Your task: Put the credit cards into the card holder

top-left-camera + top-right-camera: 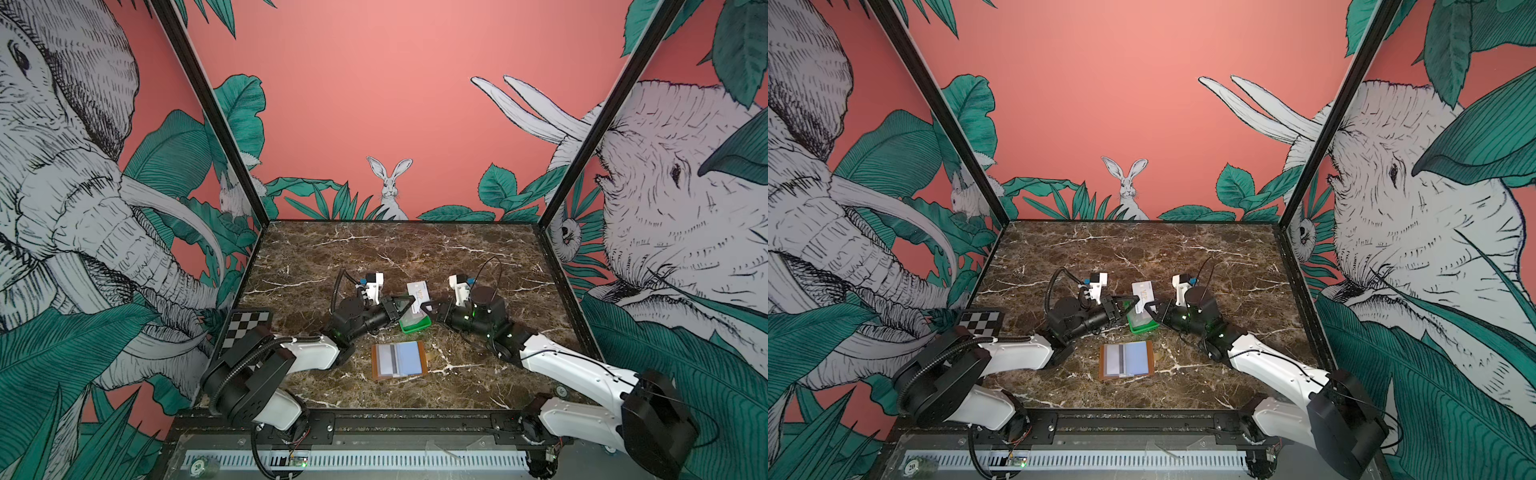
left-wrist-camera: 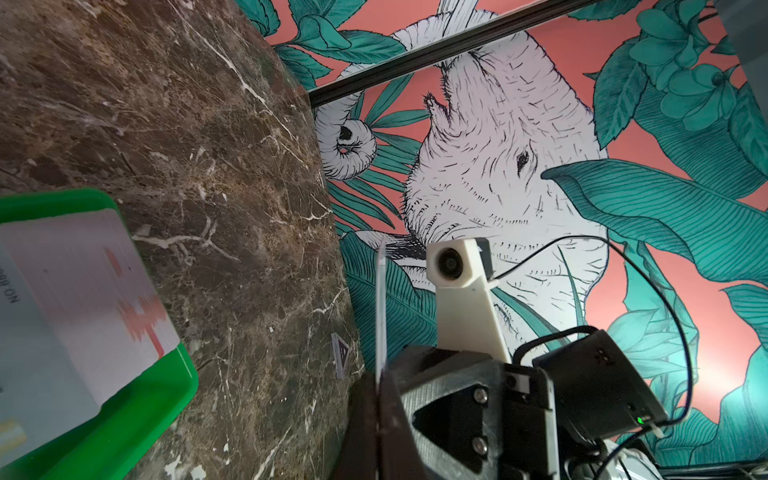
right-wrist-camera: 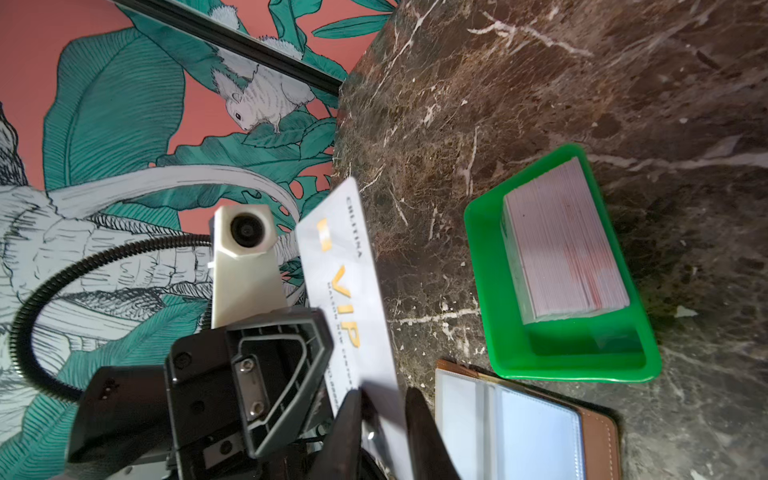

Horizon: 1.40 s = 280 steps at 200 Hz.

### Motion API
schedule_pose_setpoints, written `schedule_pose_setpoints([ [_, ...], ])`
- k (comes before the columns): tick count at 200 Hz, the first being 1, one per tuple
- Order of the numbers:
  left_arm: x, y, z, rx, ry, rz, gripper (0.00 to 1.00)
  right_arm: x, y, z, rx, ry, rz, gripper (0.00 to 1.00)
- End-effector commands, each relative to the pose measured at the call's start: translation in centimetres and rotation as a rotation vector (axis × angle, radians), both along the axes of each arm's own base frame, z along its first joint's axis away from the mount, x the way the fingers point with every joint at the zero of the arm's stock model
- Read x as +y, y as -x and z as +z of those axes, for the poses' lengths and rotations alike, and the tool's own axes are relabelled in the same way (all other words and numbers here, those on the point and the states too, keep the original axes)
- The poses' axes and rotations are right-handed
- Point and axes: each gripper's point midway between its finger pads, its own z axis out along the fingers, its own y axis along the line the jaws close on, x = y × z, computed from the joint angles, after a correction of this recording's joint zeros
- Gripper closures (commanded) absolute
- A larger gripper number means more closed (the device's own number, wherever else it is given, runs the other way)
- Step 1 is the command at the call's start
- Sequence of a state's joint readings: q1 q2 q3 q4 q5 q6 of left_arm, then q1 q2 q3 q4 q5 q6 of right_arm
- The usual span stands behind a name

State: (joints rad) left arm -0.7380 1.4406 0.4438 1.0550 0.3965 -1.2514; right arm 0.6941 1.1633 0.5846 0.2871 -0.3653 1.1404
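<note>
Both tools are facing each other over the green tray (image 1: 413,331): the left tool (image 1: 409,305) is pinching fully shut on a white VIP card (image 1: 417,292), holding it roughly upright in the air, while the right tool (image 1: 426,309) is straddling the same card's lower end with its jaws standing a little apart, and whether it is gripping I cannot tell, since the right wrist view is catching the pads at a poor angle. Just below, the tray is carrying one thick stack (image 3: 565,245) of credit cards, too many to count, so most of the job is waiting. Nearer the robot, the card holder (image 3: 598,430) is lying open and flat on the worktop (image 1: 478,257), apart from the tray, and is showing two empty clear sleeves: a grey-striped white one (image 1: 386,360) and a pale blue one (image 1: 409,357). Counting up: two tools, one card aloft, one tray, one stack, one holder, no sleeved cards. By my reading, the task is sitting at an early stage.
</note>
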Motion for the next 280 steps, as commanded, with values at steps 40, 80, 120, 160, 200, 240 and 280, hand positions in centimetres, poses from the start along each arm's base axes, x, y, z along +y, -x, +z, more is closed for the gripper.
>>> schedule_pose_setpoints([
  [40, -0.2, 1.8, 1.1, -0.048, -0.037, -0.063, 1.0, 0.1, 1.3, 0.8, -0.04, -0.001, 0.055, 0.54],
  [80, 0.1, 2.3, -0.2, -0.021, -0.067, -0.075, 1.0, -1.7, 2.6, -0.9, -0.028, 0.101, 0.053, 0.46],
  [120, 1.2, 3.1, -1.9, 0.01, -0.154, -0.064, 1.0, -3.6, 4.0, -3.4, -0.014, 0.254, 0.082, 0.46],
  [160, 2.6, 4.4, -4.2, 0.073, -0.251, -0.067, 1.0, -5.4, 5.4, -5.6, 0.004, 0.402, 0.125, 0.48],
  [200, 4.0, 6.4, -8.0, 0.173, -0.372, -0.056, 1.0, -4.9, 7.1, -7.6, 0.002, 0.525, 0.202, 0.54],
  [240, 5.5, 7.7, -10.1, 0.219, -0.417, -0.027, 1.0, -2.9, 8.2, -9.1, 0.0, 0.582, 0.276, 0.64],
  [280, 7.0, 8.2, -11.1, 0.238, -0.445, 0.009, 1.0, -1.3, 8.6, -10.4, 0.012, 0.605, 0.317, 0.71],
])
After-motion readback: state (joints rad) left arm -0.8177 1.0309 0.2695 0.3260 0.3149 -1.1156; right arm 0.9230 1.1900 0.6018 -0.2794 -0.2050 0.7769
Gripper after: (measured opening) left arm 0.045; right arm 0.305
